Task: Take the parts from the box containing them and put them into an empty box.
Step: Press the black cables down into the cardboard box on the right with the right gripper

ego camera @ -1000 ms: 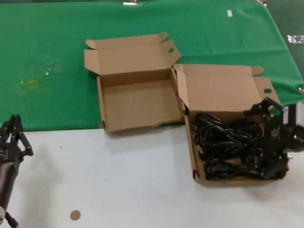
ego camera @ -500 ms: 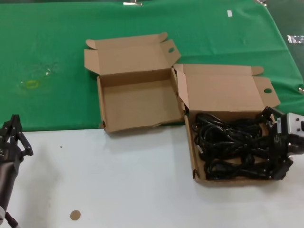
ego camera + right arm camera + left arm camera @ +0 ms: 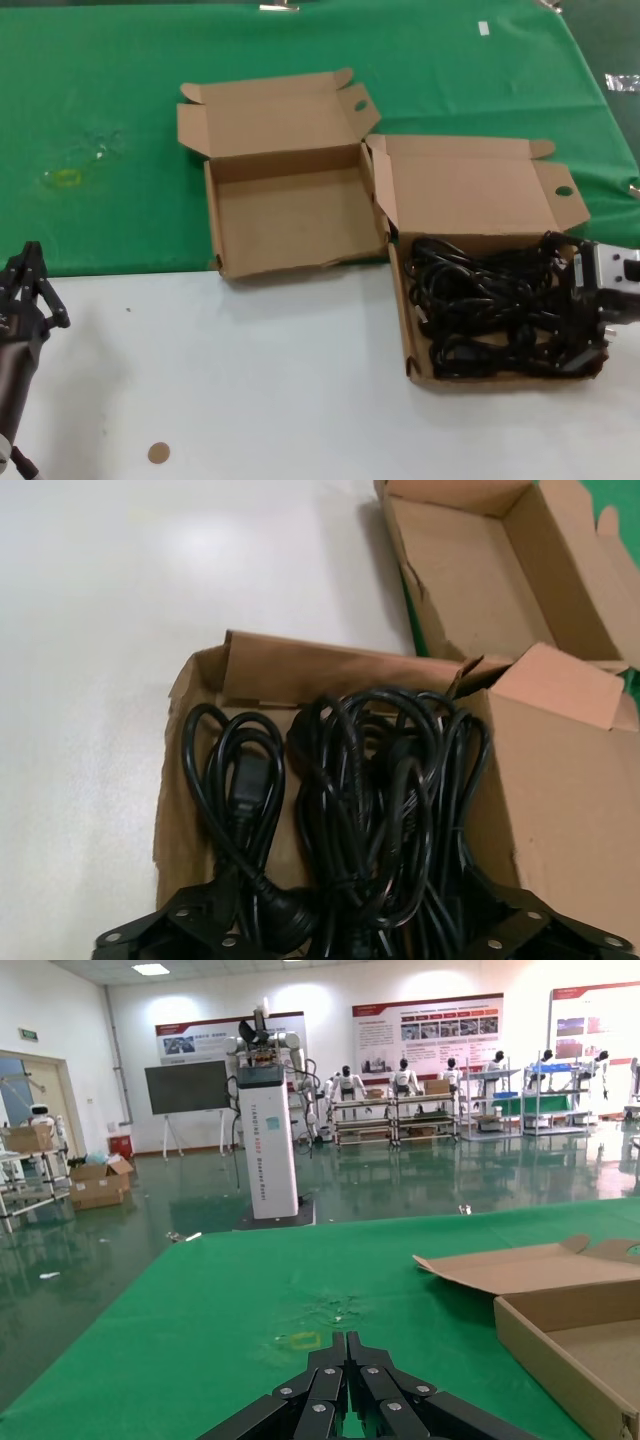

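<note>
The black power cords lie in tangled bundles in the right-hand cardboard box, whose straight-flapped lid stands open. The empty box with the wavy lid flap sits to its left, on the green cloth. My right gripper is down in the right end of the cord box, among the cords. In the right wrist view its jaws are spread wide on either side of the cords, and the gripper is open. The empty box also shows there. My left gripper is parked at the near left, shut.
A green cloth covers the far half of the table; the near half is white. A small brown disc lies near the front edge. A yellow mark is on the cloth at the left.
My right gripper has moved down and a little to the right, sinking into the right end of the cord box. The left arm has not moved.
</note>
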